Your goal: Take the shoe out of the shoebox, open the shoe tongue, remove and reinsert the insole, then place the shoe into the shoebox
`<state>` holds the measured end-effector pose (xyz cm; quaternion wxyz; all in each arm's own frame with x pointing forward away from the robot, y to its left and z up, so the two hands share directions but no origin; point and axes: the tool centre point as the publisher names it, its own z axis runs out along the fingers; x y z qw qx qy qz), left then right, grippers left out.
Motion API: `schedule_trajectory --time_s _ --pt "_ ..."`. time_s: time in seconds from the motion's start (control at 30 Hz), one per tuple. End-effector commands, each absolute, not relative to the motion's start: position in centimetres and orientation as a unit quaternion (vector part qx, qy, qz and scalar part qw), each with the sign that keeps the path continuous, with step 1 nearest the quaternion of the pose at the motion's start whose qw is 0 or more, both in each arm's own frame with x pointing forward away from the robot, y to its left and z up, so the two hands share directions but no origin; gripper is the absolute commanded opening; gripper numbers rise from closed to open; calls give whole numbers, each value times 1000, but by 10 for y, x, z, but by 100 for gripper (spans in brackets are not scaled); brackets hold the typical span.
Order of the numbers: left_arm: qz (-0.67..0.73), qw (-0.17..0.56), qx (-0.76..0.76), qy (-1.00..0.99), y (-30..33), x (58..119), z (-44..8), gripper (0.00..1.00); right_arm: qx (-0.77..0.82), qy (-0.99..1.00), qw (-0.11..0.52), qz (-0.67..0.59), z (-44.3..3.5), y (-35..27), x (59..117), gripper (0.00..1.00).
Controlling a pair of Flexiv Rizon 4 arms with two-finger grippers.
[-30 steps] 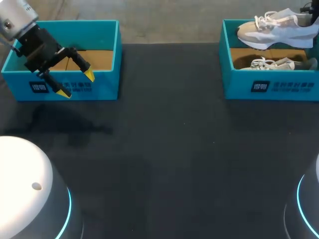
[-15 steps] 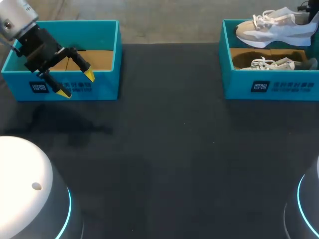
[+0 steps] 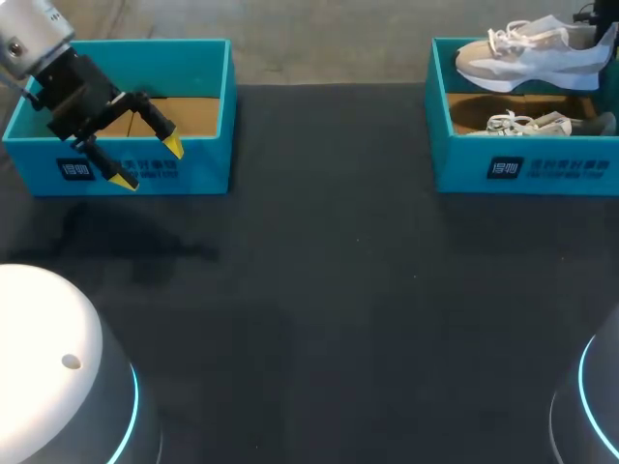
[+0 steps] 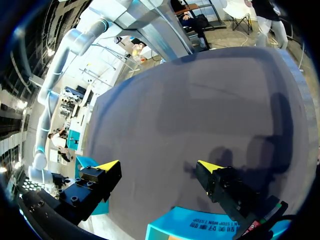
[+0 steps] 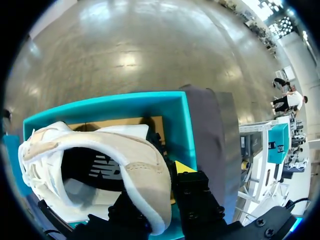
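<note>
While right fingers (image 5: pixel 183 169) clamp one shoe (image 5: pixel 131 161), left fingers (image 4: pixel 108 165) gape empty, second shoe (image 3: pixel 534 123) boxed, two shoeboxes (image 3: pixel 145 170) (image 3: pixel 462 166).

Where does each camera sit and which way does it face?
Head view: above and behind, looking down on black table; left end effector by teal cardboard shoebox.
Left wrist view: faces across the table between its open fingers.
Right wrist view: looks down past right end effector gripping white-and-beige sneaker.
Head and right wrist views share that sneaker.
</note>
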<state>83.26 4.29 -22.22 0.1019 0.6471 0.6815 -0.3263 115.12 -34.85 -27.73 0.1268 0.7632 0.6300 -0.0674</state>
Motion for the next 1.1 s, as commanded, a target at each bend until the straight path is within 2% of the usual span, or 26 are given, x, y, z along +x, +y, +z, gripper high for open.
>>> schedule_trajectory --time_s 0.03,1.1 --pt "-325 102 648 682 43 832 -222 100 764 630 121 -73 -284 -350 1163 0" --pt "-325 102 648 682 43 832 -222 100 775 616 112 -80 -316 -354 1161 0"
